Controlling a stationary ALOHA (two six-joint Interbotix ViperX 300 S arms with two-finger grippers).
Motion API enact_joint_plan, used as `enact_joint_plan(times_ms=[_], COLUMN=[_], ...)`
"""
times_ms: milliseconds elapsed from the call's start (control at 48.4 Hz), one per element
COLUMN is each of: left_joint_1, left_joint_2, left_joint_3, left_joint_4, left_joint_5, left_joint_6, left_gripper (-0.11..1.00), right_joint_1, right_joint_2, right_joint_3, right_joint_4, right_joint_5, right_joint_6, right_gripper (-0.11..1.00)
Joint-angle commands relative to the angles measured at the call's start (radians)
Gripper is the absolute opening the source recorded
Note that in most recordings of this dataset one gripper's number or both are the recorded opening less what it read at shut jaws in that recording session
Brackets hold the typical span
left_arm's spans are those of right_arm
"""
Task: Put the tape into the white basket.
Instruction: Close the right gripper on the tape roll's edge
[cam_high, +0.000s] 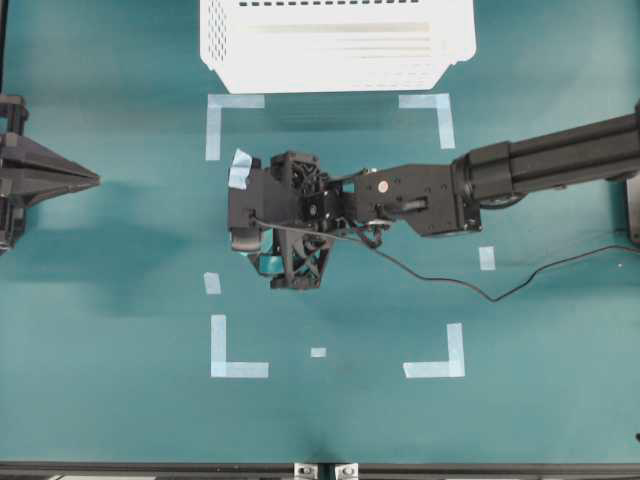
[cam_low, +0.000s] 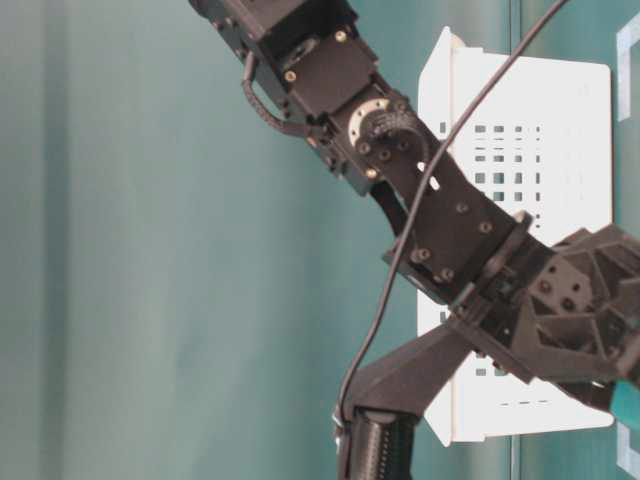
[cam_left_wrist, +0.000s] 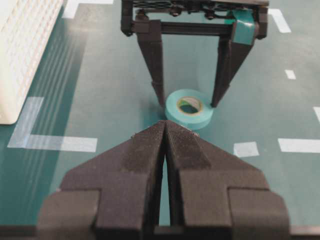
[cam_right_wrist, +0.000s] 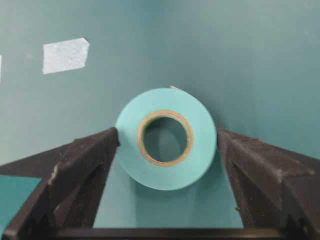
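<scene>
The tape (cam_right_wrist: 202, 147), a small teal-green roll with a tan core, lies flat on the green table. My right gripper (cam_right_wrist: 167, 139) is open and lowered over it, one finger on each side. The left finger is at the roll's edge, and a narrow gap shows on the right. The left wrist view shows the tape (cam_left_wrist: 197, 119) between the right gripper's (cam_left_wrist: 188, 101) fingers. In the overhead view the right gripper (cam_high: 245, 215) hides the roll. My left gripper (cam_high: 88, 180) is shut and empty at the table's left edge. The white basket (cam_high: 215, 50) stands at the far edge.
Pale-blue L-shaped corner marks (cam_high: 235, 365) and small tape strips (cam_high: 212, 283) lie flat on the table. The right arm's cable (cam_high: 480, 290) trails across the table. The basket wall (cam_left_wrist: 25, 50) is at the left of the left wrist view.
</scene>
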Motion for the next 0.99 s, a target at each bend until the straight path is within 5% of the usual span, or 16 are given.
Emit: enact_joint_plan(times_ms=[0, 703, 848, 972], left_joint_1=[0.005, 0.003, 0.003, 0.003], left_joint_2=[0.006, 0.006, 0.006, 0.006], left_joint_3=[-0.012, -0.012, -0.012, -0.012], left_joint_4=[0.002, 0.002, 0.002, 0.002], left_joint_5=[-0.008, -0.008, -0.006, -0.008], left_joint_6=[0.0, 0.0, 0.0, 0.0], left_gripper=[-0.11, -0.11, -0.11, -0.11], right_joint_1=[-0.003, -0.003, 0.0, 0.0], right_joint_2=[-0.011, 0.0, 0.002, 0.0], right_joint_3=[-0.026, -0.029, -0.028, -0.028], right_joint_4=[-0.002, -0.002, -0.002, -0.003], right_joint_5=[-0.009, -0.008, -0.003, -0.002], right_joint_6=[0.006, 0.006, 0.006, 0.005], right_gripper=[0.91, 0.91, 0.87, 0.68])
